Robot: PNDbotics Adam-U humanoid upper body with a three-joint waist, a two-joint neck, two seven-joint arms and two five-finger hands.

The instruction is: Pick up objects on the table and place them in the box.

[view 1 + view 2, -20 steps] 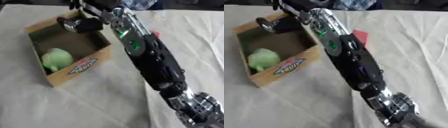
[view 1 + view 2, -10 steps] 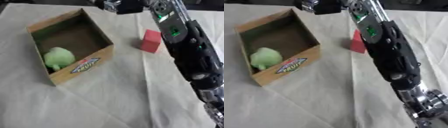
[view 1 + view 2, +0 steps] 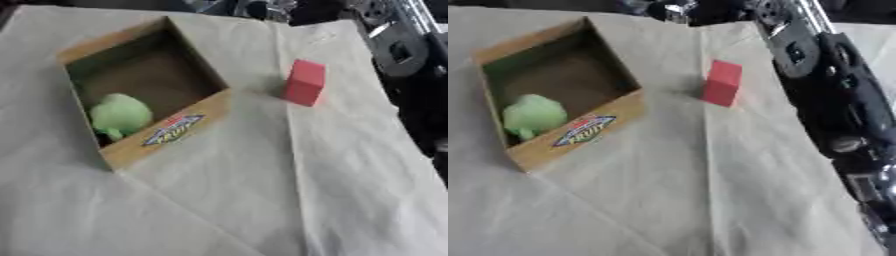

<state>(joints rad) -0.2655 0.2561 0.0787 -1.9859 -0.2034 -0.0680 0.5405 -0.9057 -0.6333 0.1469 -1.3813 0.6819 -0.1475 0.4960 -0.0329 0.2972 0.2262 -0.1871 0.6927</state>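
Now | green item (image 3: 119, 114) sits in box (image 3: 166, 132) | red block (image 3: 304, 82) waits outside | my right arm (image 3: 833, 100) alongside, fingers unreadable.

You look down from the robot's head through two eyes set side by side, both facing the cloth-covered table (image 3: 219, 200) from close above. Both views share the cardboard box (image 3: 166, 135) at far left and the red block (image 3: 722, 83) to its right. The right eye takes in more of the right arm (image 3: 833, 110) along the right edge.
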